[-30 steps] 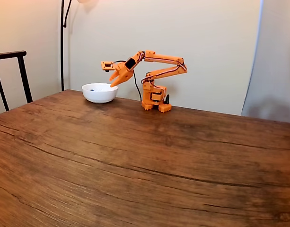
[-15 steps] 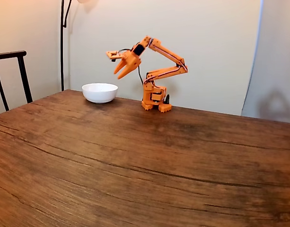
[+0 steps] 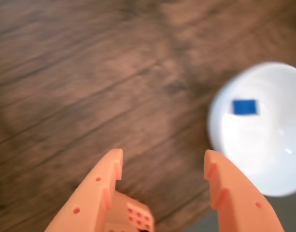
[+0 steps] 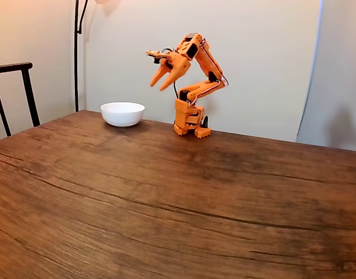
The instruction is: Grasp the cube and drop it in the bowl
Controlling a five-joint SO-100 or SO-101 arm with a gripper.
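The cube [image 3: 245,107] is lying inside the bowl [image 3: 263,159], on the inner slope toward the upper left of the bowl's interior as the wrist view shows it. Judging by its small size and solid, matte look, it is likely handling as a light, rigid piece that is not slipping easily between the fingers; a hold across two opposite flat faces would be the sound place to take it. It is showing no sign of being fragile.

Relative to the pincer [image 3: 163,158], the cube is sitting ahead of the fingertips and off to the right in the wrist view, well apart from them and lower down, with bare wood lying directly under the jaws. The bowl is occupying the right edge of that view, just beyond the right finger [image 3: 234,193].

The pincer is standing open and is carrying nothing: the two fingers are spread with clear table showing between them. In the fixed view the pincer [image 4: 165,83] is hanging high above the table [image 4: 183,197], up and to the right of the bowl [image 4: 122,114], with the arm folded back over its base [image 4: 189,121].

Judged from this layout, the drop is done, with the cube resting in the bowl
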